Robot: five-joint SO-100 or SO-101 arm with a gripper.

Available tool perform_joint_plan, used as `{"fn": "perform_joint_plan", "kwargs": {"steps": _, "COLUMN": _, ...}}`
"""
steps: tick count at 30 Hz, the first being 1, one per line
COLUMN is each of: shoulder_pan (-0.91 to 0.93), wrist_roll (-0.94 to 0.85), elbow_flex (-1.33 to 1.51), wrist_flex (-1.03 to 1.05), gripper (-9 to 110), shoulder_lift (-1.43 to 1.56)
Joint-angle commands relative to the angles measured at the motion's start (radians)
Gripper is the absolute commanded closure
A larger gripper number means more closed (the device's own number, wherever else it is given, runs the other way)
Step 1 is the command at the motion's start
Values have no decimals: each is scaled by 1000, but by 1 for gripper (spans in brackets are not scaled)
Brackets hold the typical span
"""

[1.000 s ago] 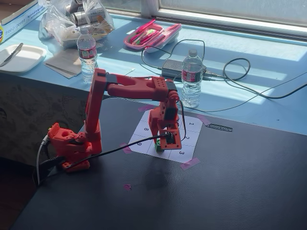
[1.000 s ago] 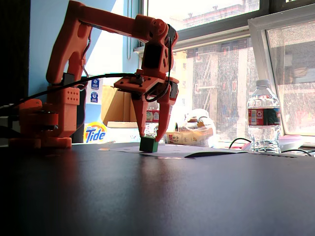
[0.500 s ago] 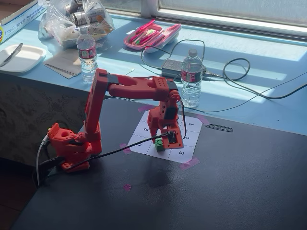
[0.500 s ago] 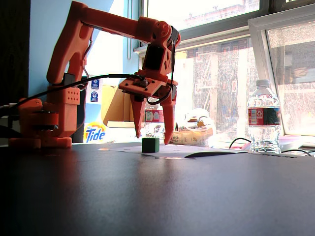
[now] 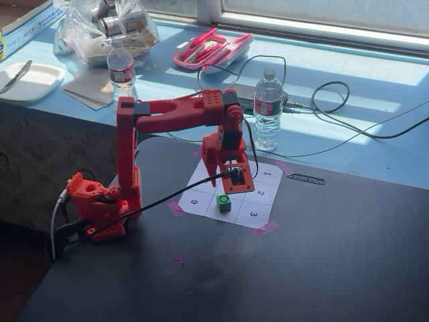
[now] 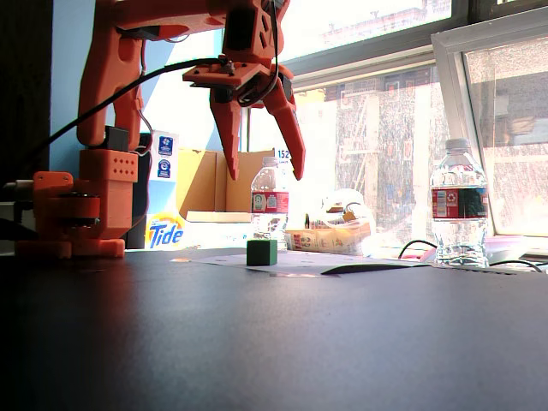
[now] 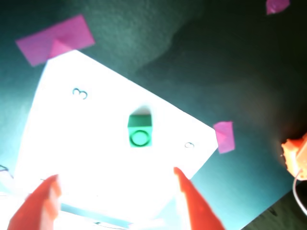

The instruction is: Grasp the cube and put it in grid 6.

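Red robot arm lifted clear of a green cube left on the numbered paper sheet.

In a fixed view from above, the gripper [image 5: 224,180] has risen since a second ago; the cube [image 5: 224,202] sits just below it, on the cell between 9 and 3, likely grid 6 [image 5: 231,207]. In the low fixed view, the jaws, spread and empty, hang well above the cube [image 6: 261,252]. In the wrist view, the cube [image 7: 140,131] lies ahead of both fingertips [image 7: 184,184], so placement looks done.

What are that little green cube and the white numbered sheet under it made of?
The cube looks like matte plastic: uniform bright green, crisp edges, a ring mark on its top face. The sheet seems to be plain printed paper, flat and thin, with pink tape at its corners.
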Motion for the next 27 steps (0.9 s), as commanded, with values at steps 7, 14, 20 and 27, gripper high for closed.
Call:
{"fn": "perform_joint_plan", "kwargs": {"steps": 7, "shoulder_pan": 370, "wrist_roll": -48, "elbow_flex": 35, "wrist_flex": -66, "gripper": 101, "shoulder_lift": 330}}
{"fn": "perform_joint_plan", "kwargs": {"steps": 14, "shoulder_pan": 505, "wrist_roll": -89, "elbow_flex": 170, "wrist_flex": -176, "gripper": 101, "shoulder_lift": 423}}
{"fn": "perform_joint_plan", "kwargs": {"steps": 20, "shoulder_pan": 518, "wrist_roll": -103, "elbow_flex": 492, "wrist_flex": -417, "gripper": 101, "shoulder_lift": 529}}
{"fn": "perform_joint_plan", "kwargs": {"steps": 27, "shoulder_pan": 520, "wrist_roll": -101, "elbow_flex": 877, "wrist_flex": -775, "gripper": 101, "shoulder_lift": 578}}
